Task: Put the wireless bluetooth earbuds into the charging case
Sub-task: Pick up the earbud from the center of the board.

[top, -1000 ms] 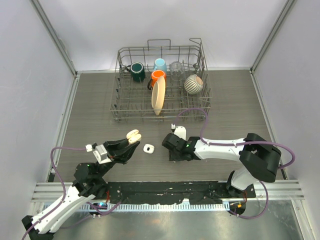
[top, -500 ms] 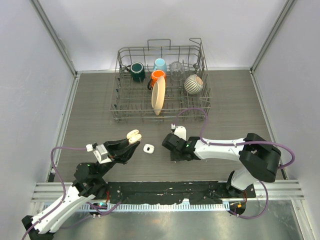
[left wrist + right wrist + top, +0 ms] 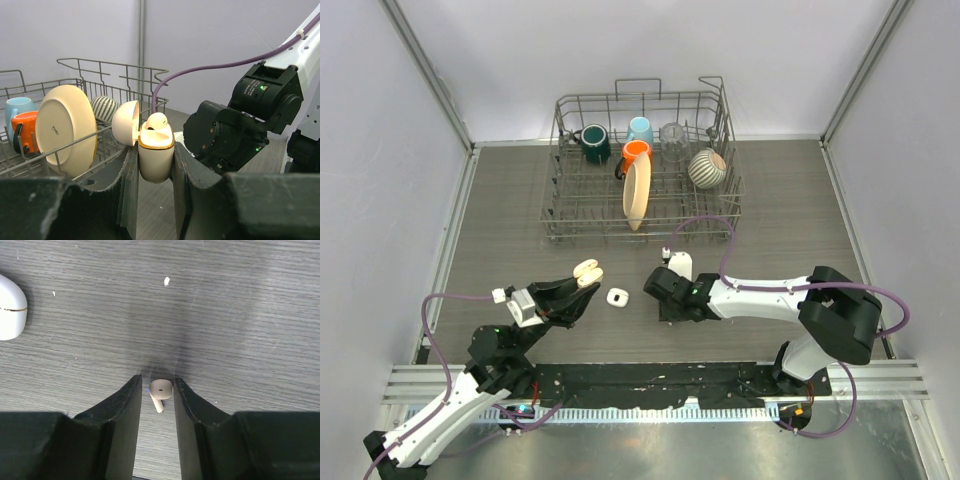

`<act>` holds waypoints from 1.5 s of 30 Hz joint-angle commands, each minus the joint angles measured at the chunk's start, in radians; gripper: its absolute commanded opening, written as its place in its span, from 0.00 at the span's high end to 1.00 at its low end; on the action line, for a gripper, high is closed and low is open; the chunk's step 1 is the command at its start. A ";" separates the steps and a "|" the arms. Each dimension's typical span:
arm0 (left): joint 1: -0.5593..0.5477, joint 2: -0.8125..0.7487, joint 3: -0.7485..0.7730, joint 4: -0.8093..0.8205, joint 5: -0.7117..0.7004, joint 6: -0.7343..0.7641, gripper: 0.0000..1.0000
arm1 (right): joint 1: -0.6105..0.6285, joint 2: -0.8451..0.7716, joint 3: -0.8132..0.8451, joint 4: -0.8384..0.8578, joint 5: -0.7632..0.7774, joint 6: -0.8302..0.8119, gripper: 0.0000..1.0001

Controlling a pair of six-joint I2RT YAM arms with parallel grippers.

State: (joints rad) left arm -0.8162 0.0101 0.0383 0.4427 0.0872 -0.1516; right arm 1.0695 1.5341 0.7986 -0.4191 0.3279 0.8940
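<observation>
We see left arm reaching forward. Left gripper (image 3: 155, 167) clamped on charging case (image 3: 156, 150). Case upright, lid flipped open sideways, one earbud (image 3: 157, 121) sits inside.

Right arm stretched low. Right gripper (image 3: 158, 384) tips on table (image 3: 240, 315), fingers close beside second earbud (image 3: 161, 389). It lies flat, stem along gap, pointing back at wrist. It is not pinched yet.

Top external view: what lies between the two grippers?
In the top view, a closed white charging case lies on the table between the left gripper, holding an open case, and the right gripper.

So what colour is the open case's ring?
Gold; the ring shows best in the left wrist view.
</observation>
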 commanded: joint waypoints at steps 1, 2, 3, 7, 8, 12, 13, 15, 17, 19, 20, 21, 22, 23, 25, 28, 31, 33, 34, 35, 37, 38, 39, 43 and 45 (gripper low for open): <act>0.002 -0.052 -0.072 0.021 -0.014 0.010 1.00 | 0.003 0.006 -0.002 -0.030 0.039 0.006 0.62; 0.002 -0.052 -0.072 0.019 -0.014 0.009 1.00 | 0.001 0.004 -0.002 -0.030 0.037 0.005 0.62; 0.000 -0.052 -0.072 0.019 -0.014 0.010 1.00 | 0.001 0.004 -0.002 -0.030 0.037 0.006 0.62; 0.000 -0.053 -0.071 0.019 -0.014 0.010 1.00 | 0.001 0.001 -0.001 -0.038 0.036 0.017 0.63; 0.000 -0.053 -0.071 0.019 -0.015 0.011 1.00 | 0.001 0.000 -0.004 -0.041 0.034 0.025 0.65; 0.000 -0.052 -0.072 0.017 -0.015 0.011 1.00 | 0.003 -0.011 -0.021 -0.035 0.034 0.052 0.66; 0.000 -0.052 -0.072 0.016 -0.017 0.011 1.00 | 0.003 -0.011 -0.021 -0.037 0.043 0.054 0.66; 0.000 -0.052 -0.072 0.016 -0.015 0.012 1.00 | 0.004 -0.008 -0.015 -0.046 0.046 0.057 0.67; 0.002 -0.052 -0.071 0.016 -0.017 0.012 1.00 | 0.003 -0.008 -0.015 -0.047 0.043 0.059 0.67; 0.002 -0.053 -0.072 0.014 -0.018 0.012 1.00 | 0.003 -0.014 -0.016 -0.047 0.043 0.059 0.67; 0.000 -0.052 -0.072 0.014 -0.017 0.012 1.00 | 0.003 -0.014 -0.016 -0.047 0.042 0.057 0.66; 0.000 -0.052 -0.072 0.014 -0.017 0.012 1.00 | 0.003 -0.017 -0.018 -0.047 0.039 0.059 0.64; 0.000 -0.052 -0.072 0.013 -0.017 0.012 1.00 | 0.003 -0.017 -0.019 -0.046 0.039 0.059 0.63; 0.002 -0.052 -0.071 0.013 -0.017 0.014 1.00 | 0.003 -0.020 -0.019 -0.049 0.037 0.059 0.59; 0.000 -0.052 -0.072 0.013 -0.018 0.012 1.00 | 0.004 -0.025 -0.022 -0.047 0.037 0.059 0.57; 0.000 -0.053 -0.074 0.013 -0.020 0.012 1.00 | 0.004 -0.032 -0.029 -0.049 0.037 0.063 0.58; 0.000 -0.052 -0.074 0.013 -0.021 0.014 1.00 | 0.006 -0.034 -0.033 -0.041 0.036 0.065 0.59; 0.000 -0.053 -0.075 0.013 -0.023 0.011 1.00 | 0.006 -0.029 -0.032 -0.040 0.031 0.062 0.61; 0.000 -0.052 -0.075 0.013 -0.023 0.011 1.00 | 0.006 -0.025 -0.032 -0.037 0.030 0.060 0.62; 0.000 -0.052 -0.075 0.013 -0.021 0.009 1.00 | 0.006 -0.023 -0.032 -0.034 0.027 0.060 0.63; 0.000 -0.052 -0.075 0.013 -0.021 0.009 1.00 | 0.006 -0.019 -0.030 -0.032 0.026 0.059 0.65; 0.000 -0.052 -0.075 0.013 -0.020 0.009 1.00 | 0.006 -0.015 -0.030 -0.030 0.026 0.059 0.66; 0.000 -0.052 -0.075 0.013 -0.021 0.009 1.00 | 0.006 -0.014 -0.029 -0.030 0.026 0.057 0.66; 0.000 -0.053 -0.072 0.011 -0.023 0.009 1.00 | 0.007 -0.014 -0.027 -0.029 0.025 0.056 0.69; 0.000 -0.052 -0.074 0.011 -0.024 0.011 1.00 | 0.006 -0.015 -0.029 -0.030 0.023 0.057 0.70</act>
State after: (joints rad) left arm -0.8162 0.0101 0.0383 0.4351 0.0784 -0.1493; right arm 1.0714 1.5162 0.7830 -0.4374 0.3431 0.9440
